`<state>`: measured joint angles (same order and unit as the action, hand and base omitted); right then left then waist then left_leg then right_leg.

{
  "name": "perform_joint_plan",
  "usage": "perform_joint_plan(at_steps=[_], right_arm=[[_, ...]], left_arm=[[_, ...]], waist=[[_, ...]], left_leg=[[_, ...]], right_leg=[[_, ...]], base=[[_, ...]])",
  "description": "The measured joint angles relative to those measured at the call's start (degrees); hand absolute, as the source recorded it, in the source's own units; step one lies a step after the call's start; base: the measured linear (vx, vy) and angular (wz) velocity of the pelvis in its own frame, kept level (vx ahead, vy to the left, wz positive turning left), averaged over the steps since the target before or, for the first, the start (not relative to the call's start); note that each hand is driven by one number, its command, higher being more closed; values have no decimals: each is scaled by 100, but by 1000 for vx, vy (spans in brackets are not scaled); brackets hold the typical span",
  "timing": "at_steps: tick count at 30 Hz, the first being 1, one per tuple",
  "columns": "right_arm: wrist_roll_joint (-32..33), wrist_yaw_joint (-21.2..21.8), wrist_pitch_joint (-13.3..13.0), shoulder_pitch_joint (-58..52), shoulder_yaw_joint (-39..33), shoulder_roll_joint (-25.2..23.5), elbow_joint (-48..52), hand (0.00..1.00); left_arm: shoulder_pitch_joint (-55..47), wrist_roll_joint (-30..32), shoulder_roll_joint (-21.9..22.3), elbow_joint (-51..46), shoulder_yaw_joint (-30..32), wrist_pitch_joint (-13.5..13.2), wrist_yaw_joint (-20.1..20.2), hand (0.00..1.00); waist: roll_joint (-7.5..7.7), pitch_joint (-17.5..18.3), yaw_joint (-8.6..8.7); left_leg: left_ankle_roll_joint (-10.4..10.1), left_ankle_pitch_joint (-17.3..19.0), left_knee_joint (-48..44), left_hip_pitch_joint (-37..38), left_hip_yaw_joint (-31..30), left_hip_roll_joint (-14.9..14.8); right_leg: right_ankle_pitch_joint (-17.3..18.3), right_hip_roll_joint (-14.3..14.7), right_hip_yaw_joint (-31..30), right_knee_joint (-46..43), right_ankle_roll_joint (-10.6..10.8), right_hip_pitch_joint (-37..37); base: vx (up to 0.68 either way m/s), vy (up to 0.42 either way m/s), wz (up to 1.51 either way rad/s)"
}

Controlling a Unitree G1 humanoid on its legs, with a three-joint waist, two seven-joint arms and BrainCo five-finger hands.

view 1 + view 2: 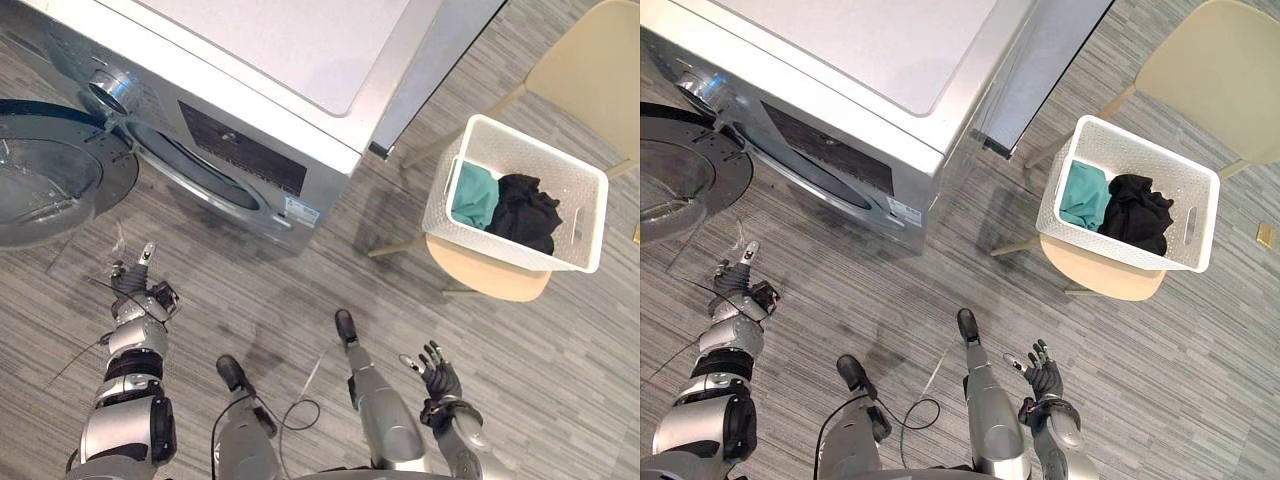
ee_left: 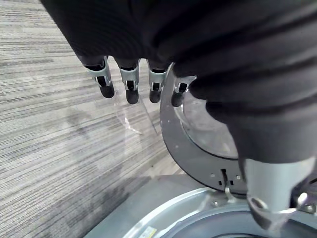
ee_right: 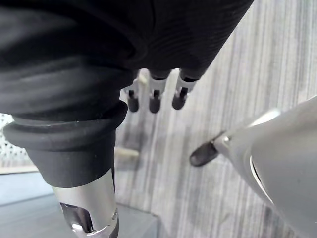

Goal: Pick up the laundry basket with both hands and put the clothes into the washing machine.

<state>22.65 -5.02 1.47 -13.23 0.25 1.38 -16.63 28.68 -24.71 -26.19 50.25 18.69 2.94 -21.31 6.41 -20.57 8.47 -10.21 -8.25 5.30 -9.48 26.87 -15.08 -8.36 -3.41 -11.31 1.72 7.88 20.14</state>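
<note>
A: Where is the laundry basket (image 1: 441, 203)?
B: On the chair (image 1: 492, 277), near the washing machine (image 1: 270, 60). The clothes (image 1: 520, 210) are inside it.
A: And the hands?
B: The left hand (image 1: 140, 287) and the right hand (image 1: 441, 381) are both open and hold nothing.

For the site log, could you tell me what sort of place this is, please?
Likely a home laundry area, perhaps a mock-up: a front-loading washing machine with its door open, a white laundry basket of clothes on a chair, wood-look flooring.
</note>
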Motion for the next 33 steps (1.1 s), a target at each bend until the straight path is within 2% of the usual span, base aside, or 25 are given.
perform_joint_plan(at_steps=[5,9,12,14,17,20,23,25,29,33], right_arm=[[3,15,-9,-14,-27,0,0,0],[14,10,-12,-32,-48,0,-4,0],[54,-8,-17,-34,-80,0,-6,0],[164,-31,-47,-53,-143,-2,-8,0],[215,-35,-73,-57,-152,-32,-10,0],[299,-32,-129,-61,-141,-145,17,0],[504,-51,-130,-78,-78,-222,90,0],[548,-64,-140,-198,19,-264,353,0],[724,-106,-183,-712,75,-352,969,0],[759,-104,-277,-771,72,-312,1160,0]], left_arm=[[91,-255,-150,195,199,-77,-8,0],[256,-685,-479,237,227,-110,-9,0],[538,-965,-894,269,232,-170,-20,0],[882,-1124,-1174,308,230,-244,-47,0],[1287,-1213,-1425,480,217,-291,-113,0],[2063,-1501,-1803,669,18,-354,-136,0],[2661,-1749,-1957,665,-184,-348,-120,0],[2753,-1760,-1960,647,-240,-361,-117,0],[2865,-1860,-1936,217,-163,-369,-130,0],[2864,-1860,-1857,-59,186,-410,-130,0]], waist=[[17,7,-2],[62,8,-12],[170,-2,-40],[267,3,-117],[374,-30,-144],[612,-134,-134],[759,-240,-155],[769,-254,-193],[753,-272,-470],[703,-308,-511]], left_leg=[[0,0,0,-32,-8,-2],[-1,1,0,-75,-21,-8],[-1,1,0,-147,-29,-21],[1,-1,-2,-259,-42,-39],[-5,-6,-45,-339,-107,-87],[-5,-6,-248,-685,-326,-157],[-18,-12,-344,-1073,-510,-249],[-32,-19,-347,-1230,-560,-313],[-129,-67,-441,-1489,-630,-589],[-139,-61,-653,-1584,-620,-688]], right_leg=[[-36,-3,6,55,2,-2],[-62,-3,13,95,5,6],[-121,1,9,179,-3,40],[-151,21,9,183,-15,149],[-160,48,38,191,-25,169],[-208,49,195,239,-37,278],[-287,87,352,280,-48,470],[-361,130,344,303,-39,573],[-499,313,367,349,-46,715],[-500,352,523,293,-47,699]], base=[[0,0,0],[-3,-1,1],[0,0,0],[0,0,0],[-4,-10,7],[-29,-30,21],[-81,-23,28],[-78,-11,11],[-36,-17,-3],[-40,-40,4]])
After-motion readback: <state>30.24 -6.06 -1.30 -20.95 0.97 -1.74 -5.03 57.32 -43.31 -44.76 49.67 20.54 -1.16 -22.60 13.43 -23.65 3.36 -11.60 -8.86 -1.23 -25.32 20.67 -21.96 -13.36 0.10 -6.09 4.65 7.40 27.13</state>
